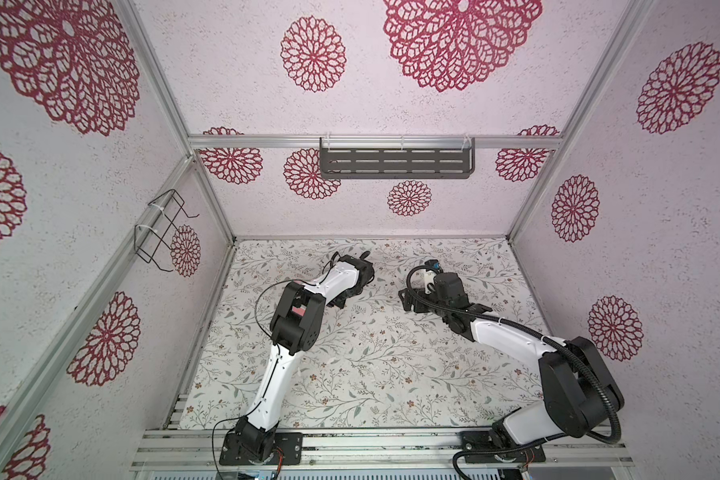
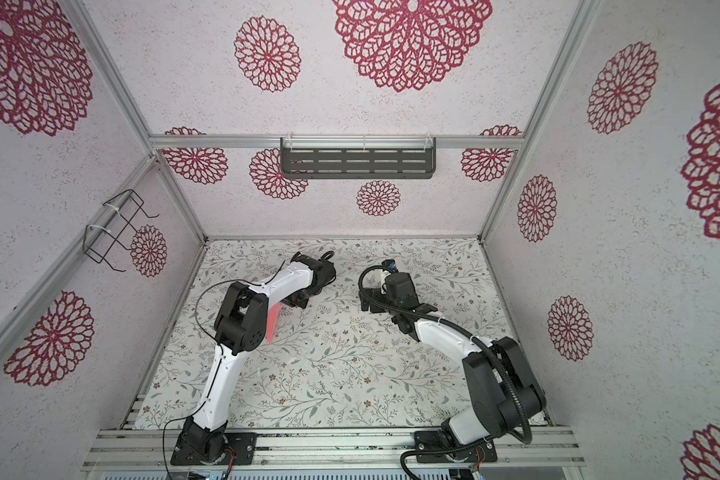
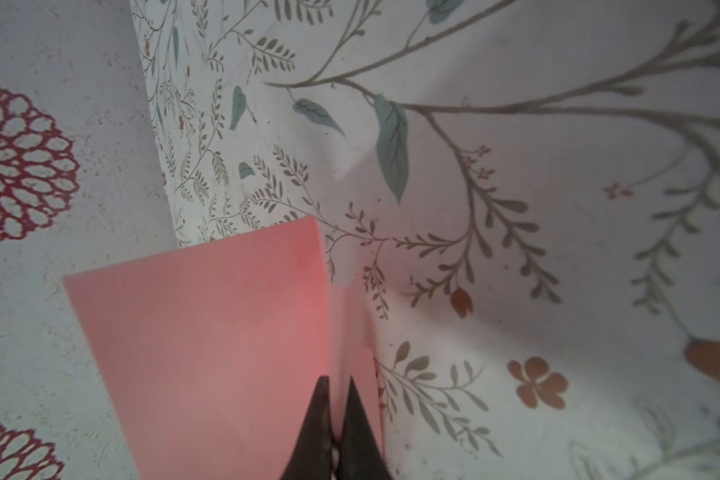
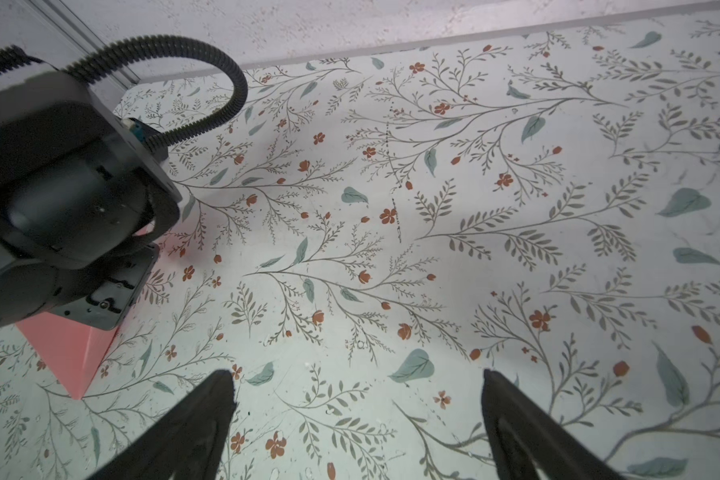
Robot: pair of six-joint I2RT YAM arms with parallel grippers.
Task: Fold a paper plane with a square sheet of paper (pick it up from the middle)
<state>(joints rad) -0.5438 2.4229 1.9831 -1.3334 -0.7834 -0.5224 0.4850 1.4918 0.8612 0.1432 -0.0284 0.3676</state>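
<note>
Peeking from under the left arm in a top view, the sheet of paper is mostly hidden. In the left wrist view, the left gripper has its jaws pinched together on the paper's layered fold. The paper looks light, limp and easily creased, so the stiffer fold is probably the best hold. In the right wrist view, the right gripper has its jaws wide apart and empty. That arm covers the paper's top, and I cannot tell whether its pointed corner touches the table.

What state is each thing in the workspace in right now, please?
left gripper: shut on the square sheet of paper.
square sheet of paper: bent double along its middle, hanging, one corner pointing down toward the table.
right gripper: open, holding nothing.
</note>
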